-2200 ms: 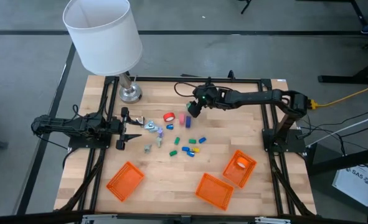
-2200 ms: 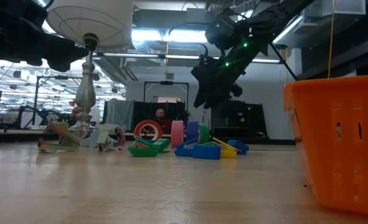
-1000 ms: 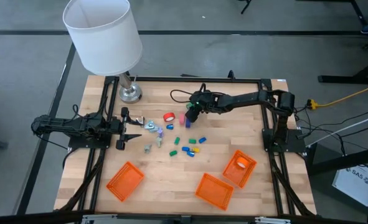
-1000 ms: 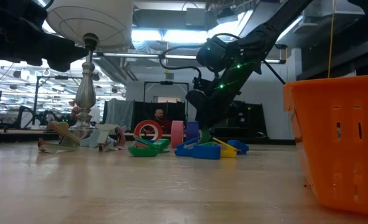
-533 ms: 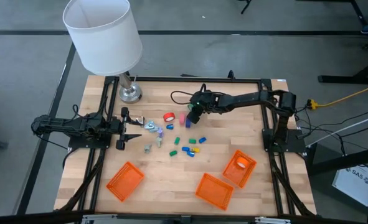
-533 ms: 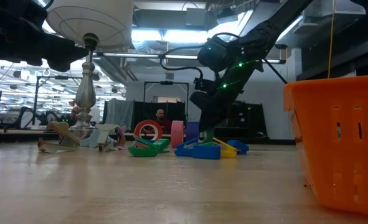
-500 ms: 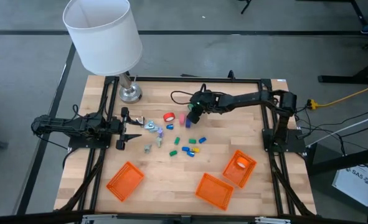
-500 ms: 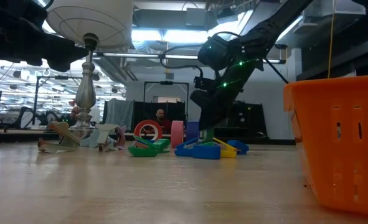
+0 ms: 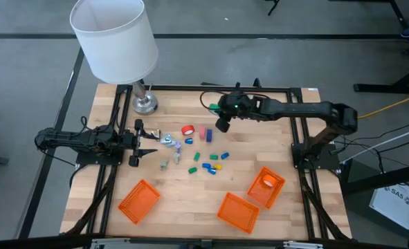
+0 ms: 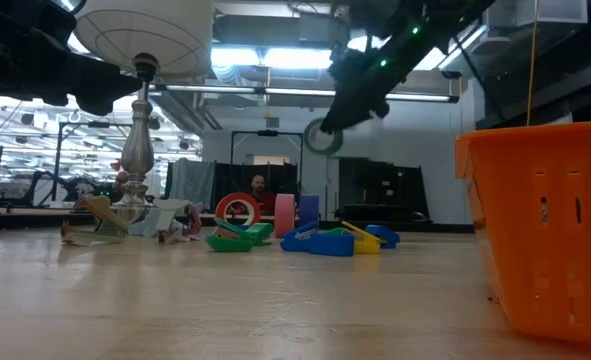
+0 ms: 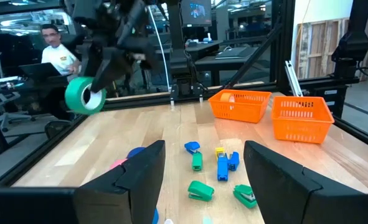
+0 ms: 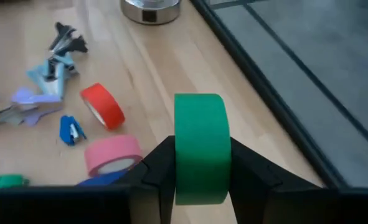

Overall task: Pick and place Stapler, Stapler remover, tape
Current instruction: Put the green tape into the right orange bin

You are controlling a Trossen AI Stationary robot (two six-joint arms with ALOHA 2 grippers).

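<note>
A green tape roll (image 12: 200, 146) hangs in the air above the table, with my right gripper (image 12: 200, 171) shut on it; the low view shows the green roll (image 10: 323, 137) well above the pile. On the wood lie a red roll (image 9: 188, 130), a pink roll (image 9: 203, 133), small blue, green and yellow staplers (image 9: 210, 166) and pale staple removers (image 9: 169, 142). My right gripper (image 9: 222, 125) hovers just right of the pink roll. My left gripper (image 9: 133, 144) waits open at the table's left side, well above the table. My right gripper pinches the green roll across its width, one finger on each flat side, near the roll's upper rim. The fingers slant down from the table's right side. The roll stands on edge, its outer band toward the wrist camera, lifted clear of the table.
A lamp with a white shade (image 9: 114, 38) stands on its metal foot (image 9: 145, 104) at the far left corner. Three orange baskets sit along the near side: one left (image 9: 138, 200), one middle (image 9: 237, 211), one right (image 9: 266, 185) with an orange roll inside.
My right gripper has gone up from the pile by the pink roll, carrying the green roll from table height to well above the other things, and it has drawn slightly toward the table's right side.
</note>
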